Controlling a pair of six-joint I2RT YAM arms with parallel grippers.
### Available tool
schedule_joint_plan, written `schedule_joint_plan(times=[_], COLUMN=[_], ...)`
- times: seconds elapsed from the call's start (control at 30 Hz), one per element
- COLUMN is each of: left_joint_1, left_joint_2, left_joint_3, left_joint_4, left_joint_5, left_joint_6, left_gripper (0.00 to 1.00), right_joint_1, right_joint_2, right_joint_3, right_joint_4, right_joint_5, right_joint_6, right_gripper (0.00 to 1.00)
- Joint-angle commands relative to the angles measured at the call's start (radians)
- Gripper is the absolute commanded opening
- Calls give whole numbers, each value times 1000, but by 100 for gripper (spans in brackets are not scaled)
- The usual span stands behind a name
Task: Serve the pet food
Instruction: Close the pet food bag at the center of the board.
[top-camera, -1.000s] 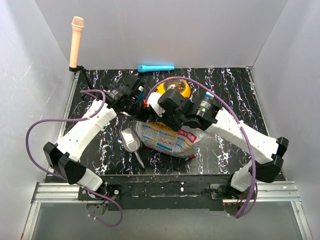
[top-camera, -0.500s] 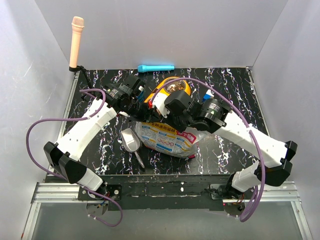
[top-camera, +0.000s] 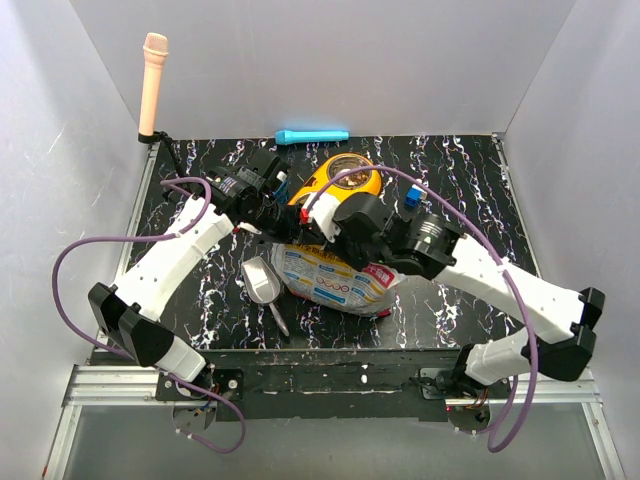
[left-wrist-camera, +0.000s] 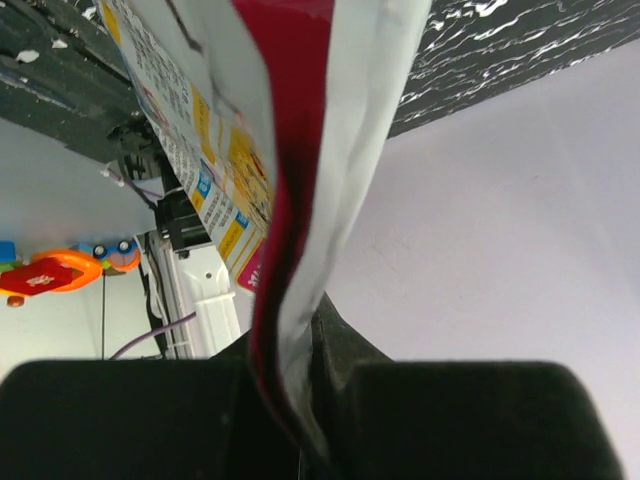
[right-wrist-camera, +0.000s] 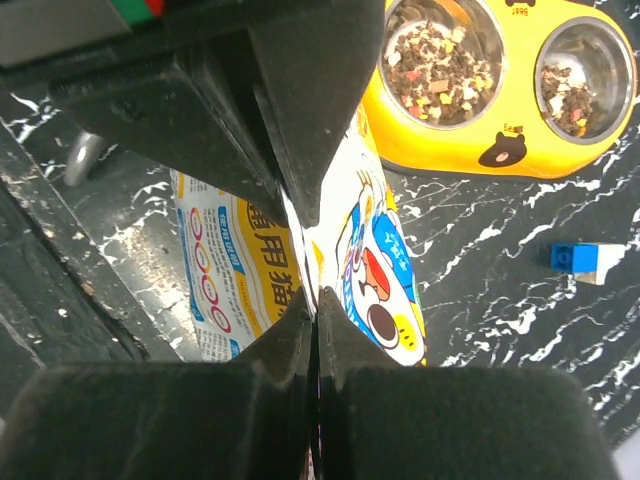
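- Top external view: the foil bag (top-camera: 335, 282) stands upright at the centre of the black marbled table (top-camera: 460, 170). A metal scoop (top-camera: 261, 279) sits just beside its left end.
- The left gripper (top-camera: 278, 215) and the right gripper (top-camera: 315, 228) both meet the bag's upper edge, just below the yellow double bowl (top-camera: 368, 186).
- Left wrist view: the left gripper (left-wrist-camera: 298, 405) is clamped on a folded edge of the bag (left-wrist-camera: 300, 120). Red and white foil is pinched tight between its dark fingers (left-wrist-camera: 450, 420).
- Right wrist view: the right gripper (right-wrist-camera: 316, 330) is likewise pressed together on a thin edge of the bag (right-wrist-camera: 375, 265), at the centre of the frame.
- The pet food (right-wrist-camera: 437, 65) sits in the bowl (right-wrist-camera: 430, 140) at the upper right of this view. The left well holds a fuller layer and the right well a thinner scatter.
- A small blue and white block (right-wrist-camera: 578, 258) lies on the table at the right, below the bowl and apart from it.
- A blue tool (top-camera: 312, 135) lies at the table's far edge, top centre of the overhead view.
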Motion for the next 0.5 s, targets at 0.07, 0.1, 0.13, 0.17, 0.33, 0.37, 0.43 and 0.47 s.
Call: schedule_joint_plan(times=[0.07, 0.1, 0.13, 0.17, 0.33, 0.37, 0.43, 0.47], left_joint_1=[69, 69, 69, 69, 69, 69, 69, 69], left_joint_2=[-42, -41, -36, -36, -44, -45, -50, -52], left_joint_3=[42, 50, 59, 63, 60, 54, 53, 53], left_joint_4=[-40, -43, -49, -52, -57, -51, -52, -54], left_joint_5=[-24, -24, -25, -25, -30, -31, -31, -36], left_joint_6=[-2, 1, 3, 6, 4, 3, 3, 3], left_gripper=[0, 0, 0, 0, 0, 0, 0, 0], right_joint_1=[-48, -48, -48, -48, -48, -48, -48, -48], right_joint_2=[-119, -99, -82, -64, -4, 1, 19, 32], right_joint_3=[-36, -18, -1, 18, 84, 93, 123, 142], right_joint_4=[-127, -130, -133, -136, -156, -151, -162, -174], right_joint_5=[-20, -26, -21, -14, 12, 6, -6, -4], right_joint_6=[58, 60, 58, 55, 23, 20, 17, 20], right_gripper=[8, 20, 19, 8, 4, 6, 9, 2])
